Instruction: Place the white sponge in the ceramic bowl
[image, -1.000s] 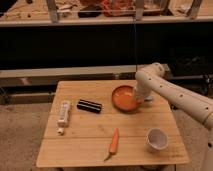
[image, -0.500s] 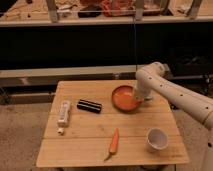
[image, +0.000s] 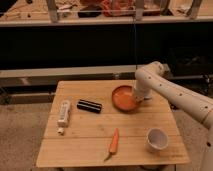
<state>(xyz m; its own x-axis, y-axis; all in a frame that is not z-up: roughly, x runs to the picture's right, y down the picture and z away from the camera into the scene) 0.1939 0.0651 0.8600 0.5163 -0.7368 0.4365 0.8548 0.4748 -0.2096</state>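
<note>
Camera view puts the gripper (image: 142, 98) low at the right rim of the ceramic bowl (image: 121, 100), which sits toward the far right corner of the table (image: 85, 152); the fingers are drawn tight together. The white sponge cannot be made out, so a hold on it is unclear. A white tube (image: 63, 112) lies by the left edge, a carrot (image: 114, 143) by the front edge and a white cup (image: 156, 139) at the front right corner.

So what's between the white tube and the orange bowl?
A black bar lies between tube and bowl, in the camera view. The gripper is at the bowl's right rim.
</note>
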